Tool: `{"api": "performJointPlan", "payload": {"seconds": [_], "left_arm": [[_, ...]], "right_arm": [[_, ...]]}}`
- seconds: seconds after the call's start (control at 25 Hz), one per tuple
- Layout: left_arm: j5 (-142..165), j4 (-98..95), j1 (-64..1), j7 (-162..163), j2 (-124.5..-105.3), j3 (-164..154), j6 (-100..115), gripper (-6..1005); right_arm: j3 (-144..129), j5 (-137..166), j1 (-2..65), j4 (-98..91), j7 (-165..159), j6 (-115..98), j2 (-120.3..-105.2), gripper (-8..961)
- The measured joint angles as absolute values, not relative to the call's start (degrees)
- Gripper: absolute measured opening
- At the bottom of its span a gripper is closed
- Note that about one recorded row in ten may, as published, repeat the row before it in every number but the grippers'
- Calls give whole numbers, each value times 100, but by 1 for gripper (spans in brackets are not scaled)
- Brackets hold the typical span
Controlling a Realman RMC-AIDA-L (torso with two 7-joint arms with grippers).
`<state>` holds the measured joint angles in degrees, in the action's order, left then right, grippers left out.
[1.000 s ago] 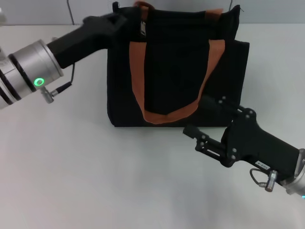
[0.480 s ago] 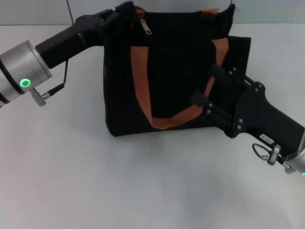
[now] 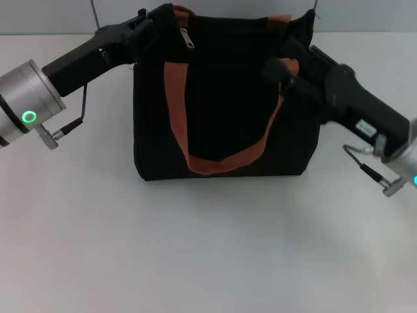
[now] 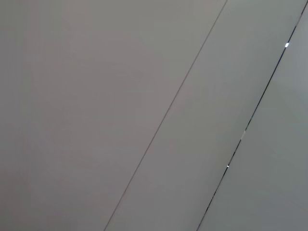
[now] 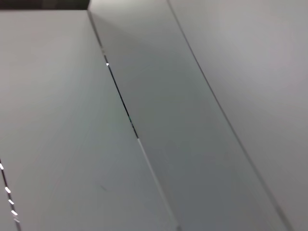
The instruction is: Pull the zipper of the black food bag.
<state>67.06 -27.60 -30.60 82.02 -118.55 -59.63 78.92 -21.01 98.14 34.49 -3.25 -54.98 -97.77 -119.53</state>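
Observation:
The black food bag (image 3: pixel 228 98) stands upright on the white table at the back middle of the head view, with an orange-brown handle loop (image 3: pixel 174 111) on its front. The zipper (image 3: pixel 184 38), a small silvery pull tab, hangs near the bag's top left end. My left gripper (image 3: pixel 151 19) is shut on the bag's top left corner, just left of the zipper. My right gripper (image 3: pixel 287 57) is open at the bag's upper right, against the handle's right strap. Neither wrist view shows the bag or any fingers.
The white table (image 3: pixel 195 248) spreads in front of the bag. A grey panelled wall stands behind it; both wrist views show only those panels (image 4: pixel 144 115) and their seams (image 5: pixel 122 106). Cables hang from both wrists.
My right gripper has risen from the table in front of the bag to the bag's upper right. My left gripper has moved a little left, and the bag has shifted left with it.

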Motion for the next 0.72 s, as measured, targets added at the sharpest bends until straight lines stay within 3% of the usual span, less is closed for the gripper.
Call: {"api": "performJointPlan", "payload": {"seconds": [0.28,0.72], "left_arm": [[6726,-2758,-3186,8196,-11877,-6023,7865,50],[6719,-2772,-3338,8184,-11894,-6092,8017,50]], "right_arm": [[-2466,9873,3922,-659,-8333,-9771,-11966,714],[-2308,9817,4188,-229,-8393,-9089,-11993,713]]}}
